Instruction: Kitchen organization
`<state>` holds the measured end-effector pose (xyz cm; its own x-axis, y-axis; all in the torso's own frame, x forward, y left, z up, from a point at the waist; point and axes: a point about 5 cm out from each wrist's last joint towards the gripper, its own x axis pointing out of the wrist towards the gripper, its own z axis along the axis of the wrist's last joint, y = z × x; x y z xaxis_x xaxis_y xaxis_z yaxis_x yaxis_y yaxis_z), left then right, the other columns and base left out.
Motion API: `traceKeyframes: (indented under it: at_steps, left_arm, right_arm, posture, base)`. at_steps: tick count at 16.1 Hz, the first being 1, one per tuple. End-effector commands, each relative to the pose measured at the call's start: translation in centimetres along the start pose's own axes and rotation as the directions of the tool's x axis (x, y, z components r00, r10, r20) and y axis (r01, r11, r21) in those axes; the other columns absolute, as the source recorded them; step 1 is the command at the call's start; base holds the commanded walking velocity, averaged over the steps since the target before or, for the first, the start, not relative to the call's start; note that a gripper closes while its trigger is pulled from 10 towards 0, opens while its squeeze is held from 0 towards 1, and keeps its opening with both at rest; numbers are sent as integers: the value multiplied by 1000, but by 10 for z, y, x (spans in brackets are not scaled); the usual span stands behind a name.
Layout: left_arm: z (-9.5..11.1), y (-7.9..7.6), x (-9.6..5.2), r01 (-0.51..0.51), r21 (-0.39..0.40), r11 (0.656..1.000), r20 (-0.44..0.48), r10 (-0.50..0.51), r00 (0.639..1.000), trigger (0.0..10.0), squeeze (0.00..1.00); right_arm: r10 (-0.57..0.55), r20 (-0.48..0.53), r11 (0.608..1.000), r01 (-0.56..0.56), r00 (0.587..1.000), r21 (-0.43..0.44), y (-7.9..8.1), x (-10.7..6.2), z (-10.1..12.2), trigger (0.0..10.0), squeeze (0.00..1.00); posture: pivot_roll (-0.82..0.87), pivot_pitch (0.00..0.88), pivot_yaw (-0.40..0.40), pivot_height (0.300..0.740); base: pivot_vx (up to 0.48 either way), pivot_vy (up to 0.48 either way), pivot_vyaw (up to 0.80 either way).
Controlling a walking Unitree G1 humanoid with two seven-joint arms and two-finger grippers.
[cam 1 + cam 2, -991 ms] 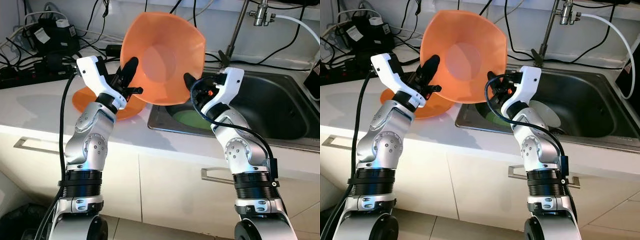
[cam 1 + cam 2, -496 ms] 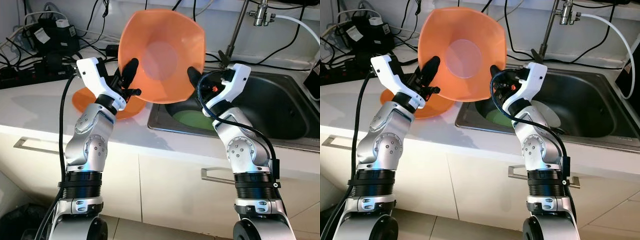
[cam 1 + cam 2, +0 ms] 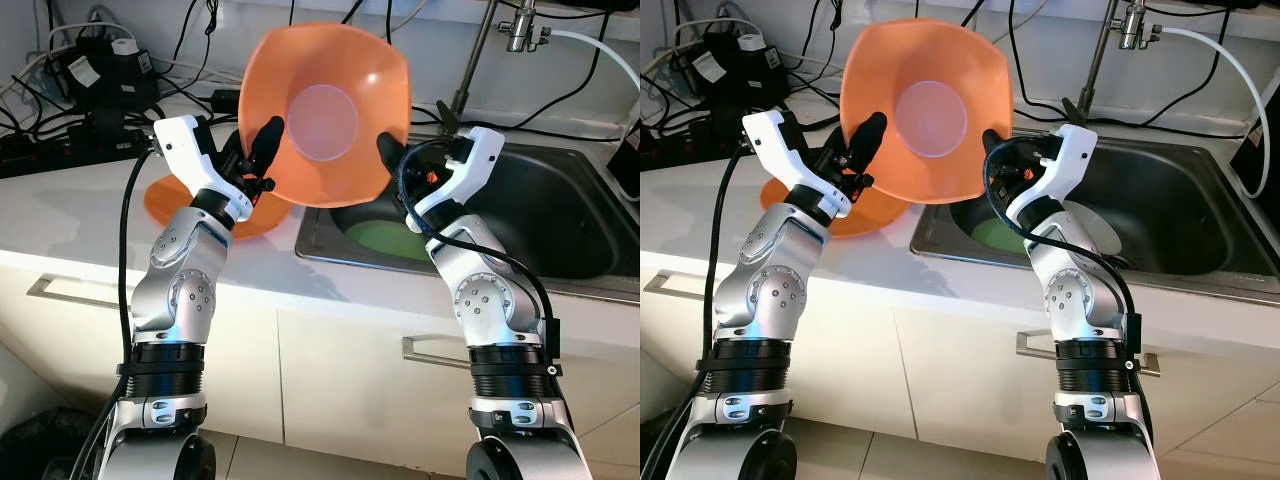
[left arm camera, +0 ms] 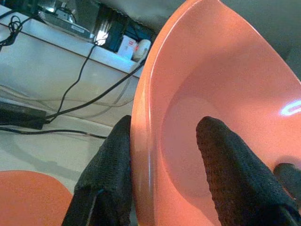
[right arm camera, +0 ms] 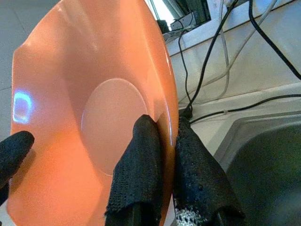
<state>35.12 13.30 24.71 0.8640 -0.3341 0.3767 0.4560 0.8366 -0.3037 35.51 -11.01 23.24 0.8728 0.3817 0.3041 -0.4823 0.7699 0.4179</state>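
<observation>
Orange bowl (image 3: 325, 115), wide and squarish-rimmed, is held up in the air between both grippers, tipped on edge so its hollow faces the robot's head, above the seam where the counter (image 3: 70, 215) meets the sink (image 3: 560, 215). The left gripper (image 3: 258, 160) is open around the bowl's left rim; in the left wrist view one black finger (image 4: 110, 174) lies on the outside of the wall and the other on the inside, with the thin rim loose between them. The right gripper (image 3: 392, 160) is closed on the opposite rim, one finger (image 5: 138, 174) pressed inside the bowl and the other behind it.

Just below and behind the left gripper, a second orange dish (image 3: 195, 210) lies flat on the white counter, partly hidden by the left arm and the raised bowl. That makes two orange pieces. Beneath the right gripper, in the steel sink, sits a green plate (image 3: 385, 238), and the right eye view shows a pale plate (image 3: 1090, 230) beside it, partly covered by the right arm. A tap pipe (image 3: 475, 55) rises behind the sink, past the bowl's right edge.

Beyond the left gripper, along the back of the counter, black cables (image 3: 60, 100) and power units crowd together; their small white labels are too small to read.
</observation>
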Motion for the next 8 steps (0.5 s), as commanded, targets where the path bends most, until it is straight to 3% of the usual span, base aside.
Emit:
traceKeyframes:
  at_steps: [1,2,3,8]
  left_arm:
    - [7,-12,5,40,26,999,25,-40,999,10000,1000]
    - [6,-12,5,36,28,999,23,-36,999,10000,357]
    - [5,-11,4,26,30,999,17,-27,999,10000,0]
    - [2,-13,2,25,14,1000,9,-25,1000,10000,0]
  right_arm:
    - [-70,23,998,70,997,3,-7,0,5,0,0]
    - [-82,35,997,81,996,14,-8,1,6,0,0]
    - [-99,56,994,97,994,39,-11,1,10,0,0]
    - [-196,141,976,179,970,126,-22,0,22,0,0]
  posture:
    - [54,9,12,740]
    - [54,9,12,740]
    - [54,9,12,740]
    - [55,11,13,740]
  base:
    - [0,0,0]
    - [0,0,0]
    - [0,0,0]
    - [0,0,0]
